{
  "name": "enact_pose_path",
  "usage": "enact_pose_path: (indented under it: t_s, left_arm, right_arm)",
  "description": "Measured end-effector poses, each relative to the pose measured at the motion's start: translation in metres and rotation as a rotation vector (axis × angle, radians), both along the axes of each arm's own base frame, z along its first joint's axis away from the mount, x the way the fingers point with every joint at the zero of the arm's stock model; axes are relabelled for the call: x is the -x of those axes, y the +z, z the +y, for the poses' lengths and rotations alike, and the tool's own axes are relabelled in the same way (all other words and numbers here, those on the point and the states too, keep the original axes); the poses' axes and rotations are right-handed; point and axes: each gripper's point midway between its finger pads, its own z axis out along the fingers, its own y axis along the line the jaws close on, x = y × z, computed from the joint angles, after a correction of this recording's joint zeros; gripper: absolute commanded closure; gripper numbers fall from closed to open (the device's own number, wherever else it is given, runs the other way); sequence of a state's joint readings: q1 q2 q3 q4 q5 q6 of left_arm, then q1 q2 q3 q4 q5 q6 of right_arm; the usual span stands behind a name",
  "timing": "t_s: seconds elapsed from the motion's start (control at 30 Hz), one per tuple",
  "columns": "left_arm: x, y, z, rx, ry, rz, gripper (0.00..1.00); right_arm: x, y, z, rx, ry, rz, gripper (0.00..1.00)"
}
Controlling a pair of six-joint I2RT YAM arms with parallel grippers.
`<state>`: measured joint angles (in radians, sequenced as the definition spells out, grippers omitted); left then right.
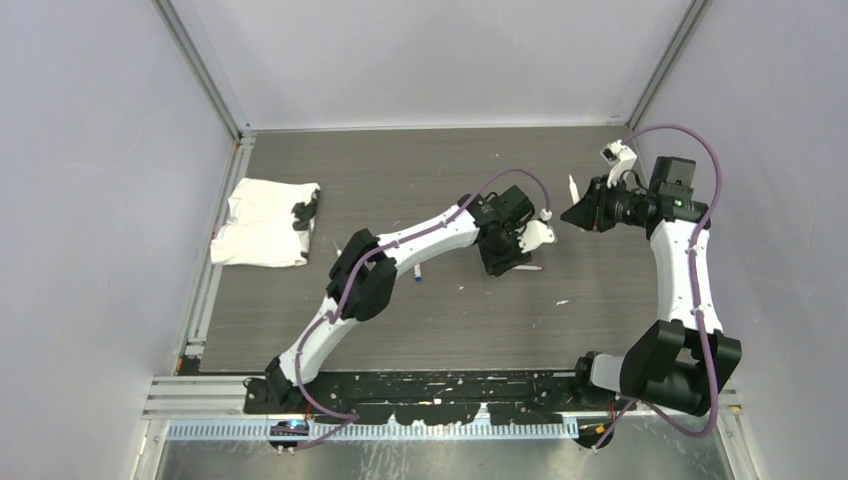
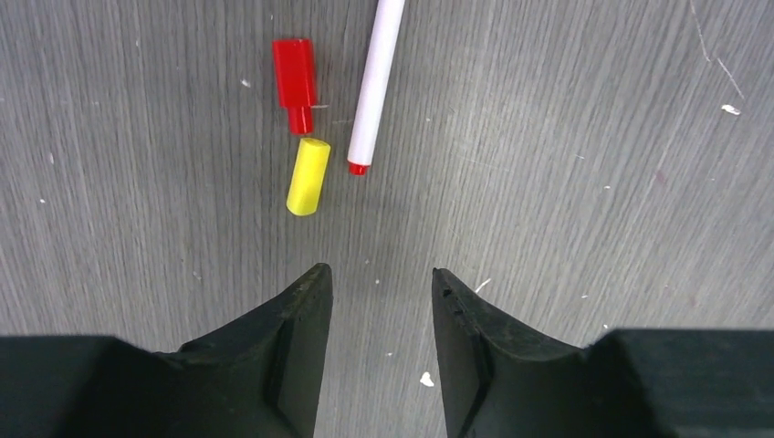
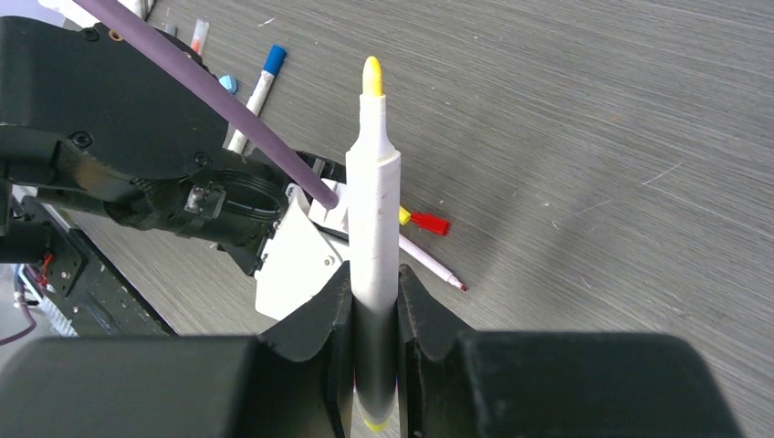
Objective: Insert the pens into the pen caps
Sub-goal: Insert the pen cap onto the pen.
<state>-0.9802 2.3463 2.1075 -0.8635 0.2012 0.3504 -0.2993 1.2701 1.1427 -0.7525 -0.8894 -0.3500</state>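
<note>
- Left wrist view: the left pincer [image 2: 379, 274] hangs over the grey bench [image 2: 593, 182] with its jaws moderately apart. There is nothing between them, only bare wood grain in the gap.
- A yellow cap [image 2: 308, 176] lies flat on the bench ahead of the pincer, near its left finger and a little left of the gap's line. It is clear of both fingers.
- A red cap [image 2: 296, 78] lies just beyond the yellow one. Its narrow end points at the yellow cap, and the two are very close; I cannot tell whether they touch.
- A red-tipped pen [image 2: 374, 87] lies just right of both caps with its tip toward the pincer. The white barrel runs out at the top edge. The tip sits beside the far end of the yellow cap, a narrow strip of bench between them.
- Right wrist view: the right pincer [image 3: 374, 283] is clamped narrow on a yellow-tipped pen [image 3: 374, 210], gripping the lower barrel. The uncapped tip points straight out past the fingers, held off the bench.
- Past that pen the left arm's wrist fills the left side of the view, with the red cap and red-tipped pen on the bench beside it.
- Farther back lies a blue-ended pen [image 3: 260, 87], well apart from both pincers.
- Top external view: the two pincers are near each other, right of centre. A white cloth [image 1: 262, 222] lies at the far left, well apart from them.
</note>
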Motion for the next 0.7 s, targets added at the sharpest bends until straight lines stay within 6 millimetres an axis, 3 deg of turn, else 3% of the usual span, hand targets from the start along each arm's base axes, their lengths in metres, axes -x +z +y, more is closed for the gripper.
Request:
enact_pose_path:
  t_s: [0.43, 0.7]
  left_arm:
    - [-0.019, -0.023, -0.018, -0.009, -0.071, -0.039, 0.61]
    - [-0.023, -0.024, -0.021, -0.003, -0.081, -0.052, 0.65]
  right_arm:
    - [0.004, 0.001, 0.0, -0.025, 0.009, 0.005, 0.98]
    - [0.006, 0.002, 0.002, -0.035, 0.017, 0.008, 0.98]
